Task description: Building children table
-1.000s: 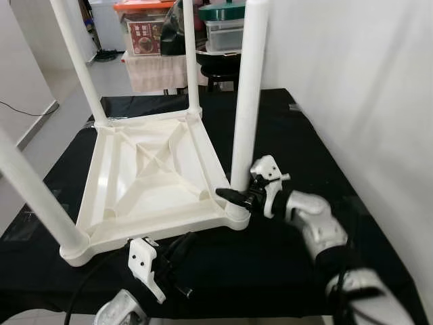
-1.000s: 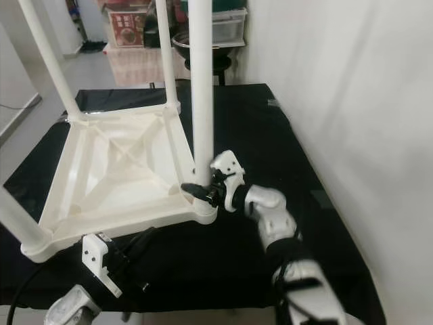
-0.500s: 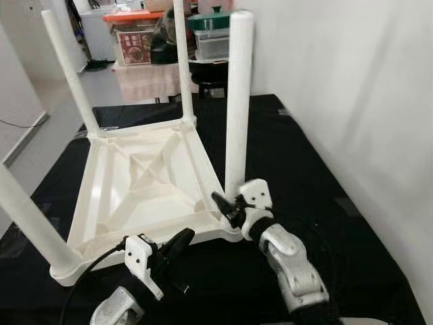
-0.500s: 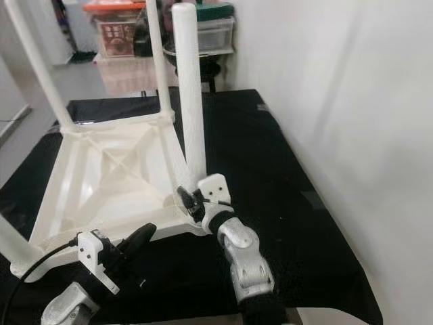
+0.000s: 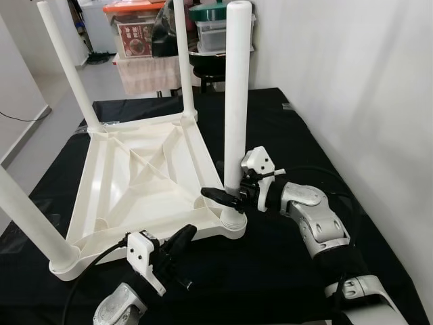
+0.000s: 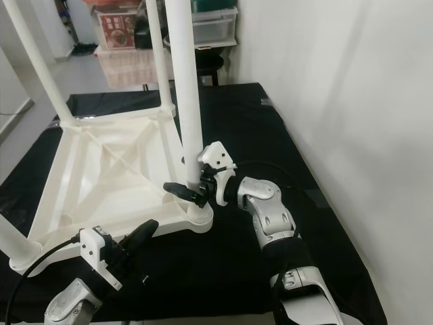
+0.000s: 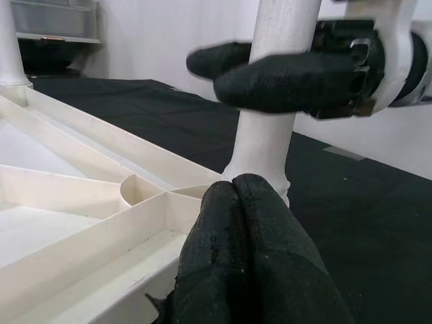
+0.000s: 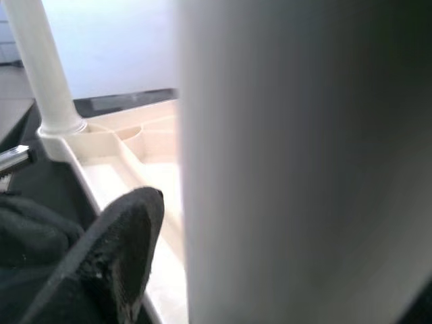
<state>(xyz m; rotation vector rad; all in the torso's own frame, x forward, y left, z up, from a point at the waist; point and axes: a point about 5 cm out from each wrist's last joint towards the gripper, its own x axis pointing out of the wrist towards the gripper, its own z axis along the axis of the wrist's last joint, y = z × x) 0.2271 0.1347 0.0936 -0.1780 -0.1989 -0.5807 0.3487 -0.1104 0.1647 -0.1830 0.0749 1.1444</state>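
The white children's table (image 5: 142, 183) lies upside down on a black cloth, its legs pointing up. My right gripper (image 5: 223, 195) is shut on the near right leg (image 5: 237, 101), just above its socket at the corner. One finger passes in front of the leg and one behind, as the left wrist view shows (image 7: 270, 67). In the right wrist view the leg (image 8: 290, 162) stands close up beside one black finger (image 8: 121, 250). My left gripper (image 5: 184, 237) is shut with nothing in it, its tips (image 7: 250, 256) at the table's front rim near that corner.
The black cloth (image 5: 284, 264) covers the work surface up to a white wall (image 5: 365, 81) on the right. The three other legs stand up, one at the near left (image 5: 30, 213). Storage boxes (image 5: 139, 30) and a dark pot stand behind the surface. Bare floor (image 5: 40, 135) lies to the left.
The camera has shifted. My right gripper stays on the leg's base while its forearm has swung out to the right. The left gripper keeps to the front rim.
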